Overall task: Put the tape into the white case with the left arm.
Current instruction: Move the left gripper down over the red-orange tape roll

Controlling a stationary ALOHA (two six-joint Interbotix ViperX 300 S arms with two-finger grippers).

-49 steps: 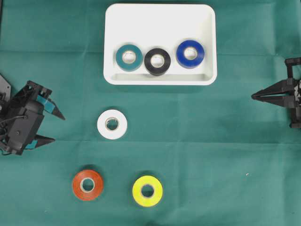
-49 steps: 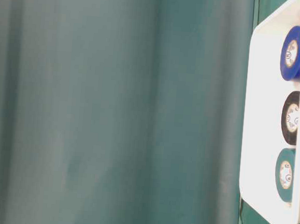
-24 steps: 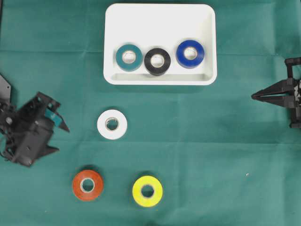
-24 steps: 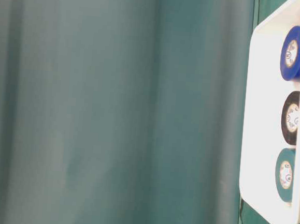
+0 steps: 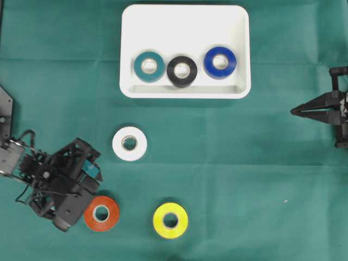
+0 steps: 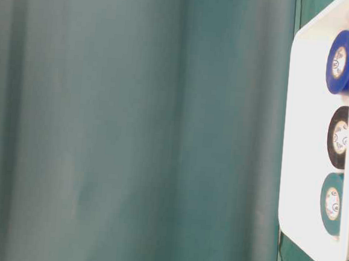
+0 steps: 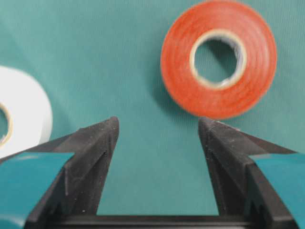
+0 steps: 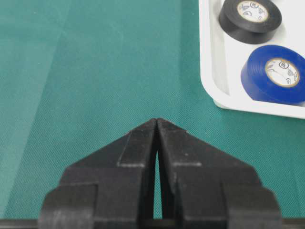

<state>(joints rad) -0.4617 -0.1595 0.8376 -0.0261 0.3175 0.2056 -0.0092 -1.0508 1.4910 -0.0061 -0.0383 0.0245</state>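
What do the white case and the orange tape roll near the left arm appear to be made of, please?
The white case looks like moulded plastic with a smooth, slightly glossy finish: rounded corners and soft shading along the rim. The orange tape roll looks like vinyl tape wound on a pale, probably cardboard core: faint concentric rings show on its face, though blur leaves this uncertain.

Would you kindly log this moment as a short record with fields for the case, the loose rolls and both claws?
case: white case holding teal roll, black roll, blue roll
loose on cloth: white roll, red roll, yellow roll
left claw: open, empty, just short of the red roll
right claw: shut, empty, at the right edge
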